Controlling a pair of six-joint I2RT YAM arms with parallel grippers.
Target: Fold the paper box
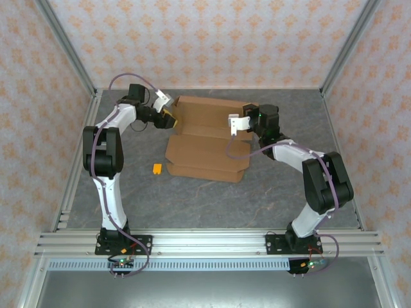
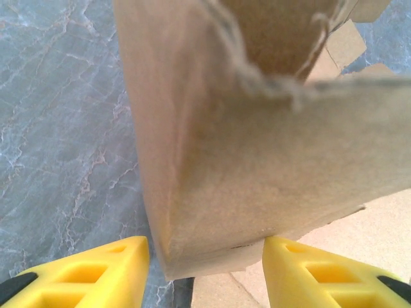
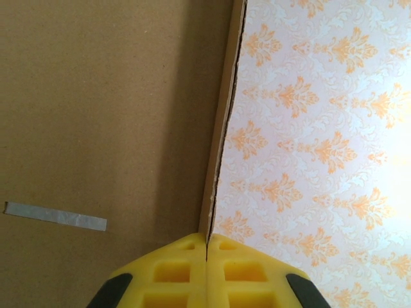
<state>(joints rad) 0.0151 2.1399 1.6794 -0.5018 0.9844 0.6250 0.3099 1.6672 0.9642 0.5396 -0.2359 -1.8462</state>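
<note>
The paper box (image 1: 207,149) is plain brown cardboard in mid-table, its base flat and its rear panel (image 1: 205,110) raised. My left gripper (image 1: 168,117) is at that panel's left end. In the left wrist view its yellow fingers (image 2: 96,269) stand open astride a folded corner of the paper box (image 2: 257,167); the right finger touches the cardboard and the left one is apart from it. My right gripper (image 1: 235,122) is at the panel's right end. Its jaws (image 3: 207,239) are shut on the thin edge of the paper box (image 3: 115,115).
A tiny orange-yellow piece (image 1: 157,169) lies on the grey table (image 1: 257,199) just left of the box's front corner. Patterned walls and metal rails (image 1: 74,160) enclose the table. A strip of tape (image 3: 54,215) sits on the cardboard.
</note>
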